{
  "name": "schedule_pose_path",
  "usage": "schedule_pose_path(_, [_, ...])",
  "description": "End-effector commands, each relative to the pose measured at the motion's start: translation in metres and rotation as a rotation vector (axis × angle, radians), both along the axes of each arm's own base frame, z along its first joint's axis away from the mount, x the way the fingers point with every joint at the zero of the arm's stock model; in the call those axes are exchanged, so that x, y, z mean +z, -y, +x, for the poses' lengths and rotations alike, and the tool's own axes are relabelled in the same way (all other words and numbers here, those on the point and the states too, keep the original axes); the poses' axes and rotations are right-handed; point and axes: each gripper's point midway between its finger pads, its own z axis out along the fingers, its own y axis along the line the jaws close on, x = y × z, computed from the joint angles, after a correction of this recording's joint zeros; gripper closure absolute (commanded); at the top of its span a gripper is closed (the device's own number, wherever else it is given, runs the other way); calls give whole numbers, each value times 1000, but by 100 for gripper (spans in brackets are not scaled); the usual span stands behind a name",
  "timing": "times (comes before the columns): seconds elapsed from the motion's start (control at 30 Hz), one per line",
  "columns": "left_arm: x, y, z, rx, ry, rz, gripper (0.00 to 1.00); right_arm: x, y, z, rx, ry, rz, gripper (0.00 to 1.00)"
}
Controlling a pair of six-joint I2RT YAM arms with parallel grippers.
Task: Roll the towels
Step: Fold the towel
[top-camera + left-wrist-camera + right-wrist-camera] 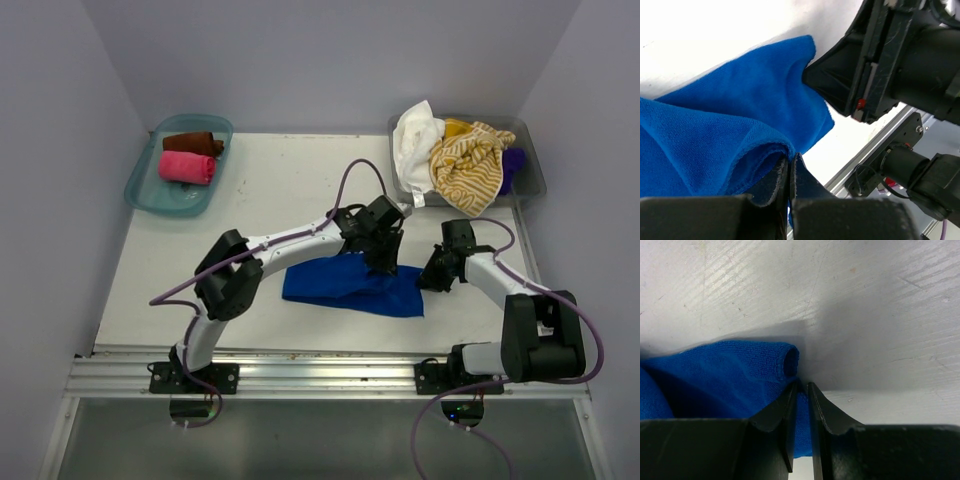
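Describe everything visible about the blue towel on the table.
The blue towel is plain royal blue, a soft knit-looking cloth with a stitched hem. It lies rumpled and partly folded on the white table, near the front middle. The left gripper pinches a raised fold of its upper layer. The right gripper is slightly open at its right end, where the hem curls.

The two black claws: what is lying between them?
A royal blue cloth towel on the white table: the left claw pinches a raised fold of its upper layer, the right claw is slightly open at the towel's right end. The top view shows it.
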Motion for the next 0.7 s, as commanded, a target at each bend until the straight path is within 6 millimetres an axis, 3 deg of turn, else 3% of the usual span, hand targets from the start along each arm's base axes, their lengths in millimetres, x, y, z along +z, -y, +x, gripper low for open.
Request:
schedule_pose_path(0.0, [27, 25, 4, -15, 25, -98, 100, -14, 6, -14, -9, -63, -43, 80])
schedule_pose_path(0.4, [28, 37, 8, -18, 27, -107, 100, -14, 7, -16, -13, -66, -46, 80])
schedule_pose_path(0.67, [19, 47, -2, -39, 5, -100, 100, -15, 9, -17, -15, -68, -53, 80])
